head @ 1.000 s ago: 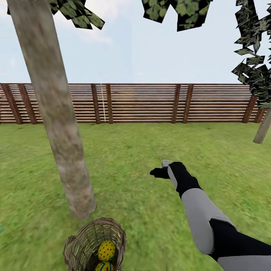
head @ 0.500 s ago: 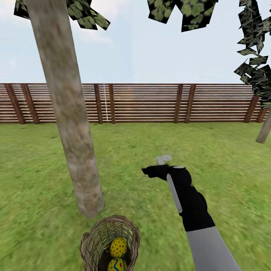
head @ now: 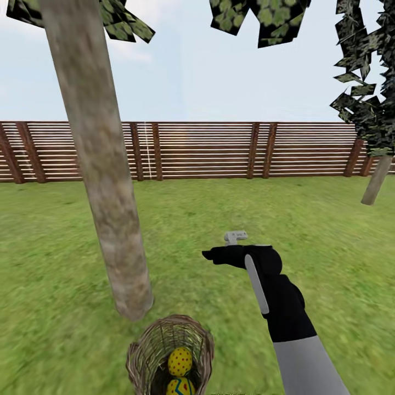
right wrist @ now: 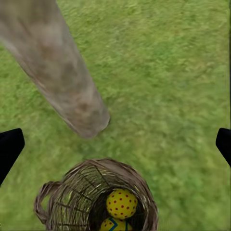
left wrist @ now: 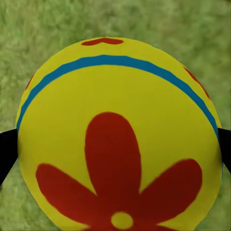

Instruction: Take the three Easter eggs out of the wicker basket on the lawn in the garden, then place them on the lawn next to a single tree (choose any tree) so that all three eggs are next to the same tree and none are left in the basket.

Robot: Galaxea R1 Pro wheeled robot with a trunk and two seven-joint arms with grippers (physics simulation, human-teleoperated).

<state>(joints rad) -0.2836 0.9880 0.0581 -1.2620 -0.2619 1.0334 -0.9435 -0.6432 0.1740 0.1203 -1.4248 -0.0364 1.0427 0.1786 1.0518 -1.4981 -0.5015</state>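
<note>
The wicker basket (head: 144,351) stands on the lawn (head: 307,219) just in front of the thick grey-brown tree trunk (head: 112,219). Two yellow Easter eggs lie in it: a red-dotted one (head: 180,361) and one with a blue zigzag (head: 181,387). The right wrist view looks down on the same basket (right wrist: 67,202), the dotted egg (right wrist: 120,203) and the trunk's foot (right wrist: 82,110). My right gripper (head: 211,255) hangs open above and right of the basket, its fingertips (right wrist: 9,147) wide apart. My left gripper (left wrist: 115,159) is shut on the third egg (left wrist: 120,91), over grass.
A brown slatted fence (head: 208,151) closes the garden at the back. A thin-trunked tree (head: 376,184) with dark foliage stands at the far right. Open grass stretches between the trunk and the fence and to the right of my arm.
The head view has shifted, so trunk and basket sit further right in the picture. My right gripper has moved left, closer to the spot above the basket.
</note>
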